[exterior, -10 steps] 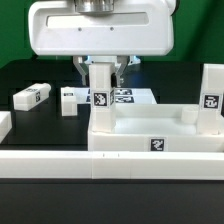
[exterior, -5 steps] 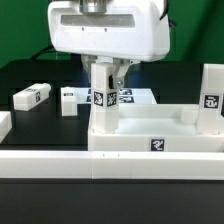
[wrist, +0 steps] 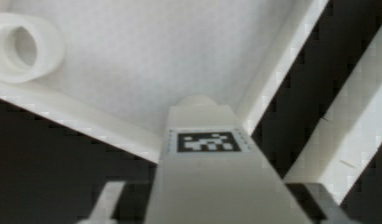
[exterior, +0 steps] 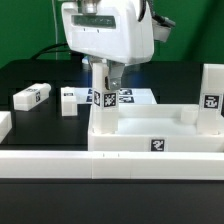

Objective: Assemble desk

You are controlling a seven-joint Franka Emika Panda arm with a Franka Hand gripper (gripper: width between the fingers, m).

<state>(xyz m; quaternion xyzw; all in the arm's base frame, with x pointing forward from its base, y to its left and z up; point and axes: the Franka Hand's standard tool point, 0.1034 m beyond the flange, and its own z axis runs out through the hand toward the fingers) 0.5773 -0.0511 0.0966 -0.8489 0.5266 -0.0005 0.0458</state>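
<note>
I'm partway through fitting a leg to the desk. The gripper (exterior: 104, 72) is closed at a narrow setting on the held leg (exterior: 101, 108). That leg stands upright in the corner of the desk top (exterior: 130, 140) on the exterior view's left. The desk top lies along the counter's (exterior: 40, 125) near edge, with a gap between it and the rail (exterior: 60, 165). In the wrist view, the leg's tag faces the camera and an empty round socket (wrist: 19, 50) shows in the tray floor beside it.

I judge this to be the screwing-in step. Next I'd keep the leg vertical, finish the turn, then let go and re-grip for another twist until it seats.

Compared with a second ago, the wrist housing looks narrower and sits more toward the exterior view's right, so the wrist has rotated. The leg hasn't shifted from its corner. The two spare legs (exterior: 32, 96) near the counter's far edge are also where they were.
</note>
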